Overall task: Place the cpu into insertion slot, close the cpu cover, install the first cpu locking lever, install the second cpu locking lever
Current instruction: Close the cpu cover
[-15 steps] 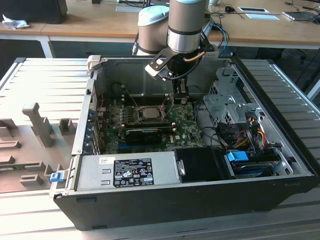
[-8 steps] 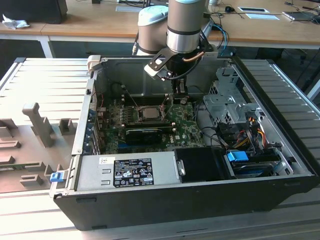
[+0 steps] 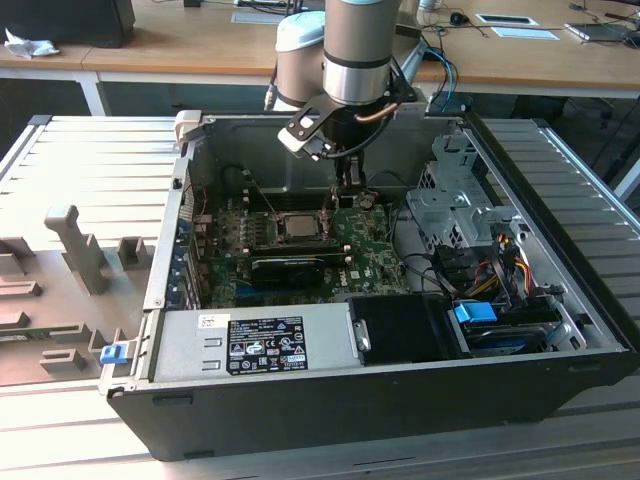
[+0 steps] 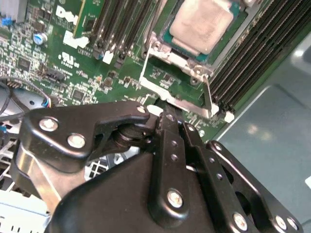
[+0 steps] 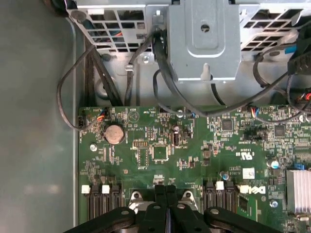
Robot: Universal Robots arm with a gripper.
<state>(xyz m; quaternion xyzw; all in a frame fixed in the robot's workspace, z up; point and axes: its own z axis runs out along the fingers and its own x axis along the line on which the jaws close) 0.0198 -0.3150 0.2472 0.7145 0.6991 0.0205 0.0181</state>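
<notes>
Where the cpu lies: the cpu sits flat in the insertion slot, its dull silver top uncovered.
Cpu cover: the cpu cover is swung off the slot and not over the chip. Green board shows through its cut-out centre in the second wrist view.
Gripper: the gripper is just beside the cover's outer edge, with its tip touching or nearly touching that edge.
Fingers: the fingers are clenched together with no gap showing in the first wrist view. Whether any of the cover's metal is pinched between them cannot be told.
Board: the green board carries rows of black memory slots on both sides of the slot, and a round coin cell farther off.
Long black card: it lies just beside the slot in the exterior view.
Arm: the arm reaches down into the open computer case.
Case contents: a grey power supply lies along the near wall. A metal drive cage with black cables sits beyond the board's edge.
Support: the case rests on a ribbed metal table.
</notes>
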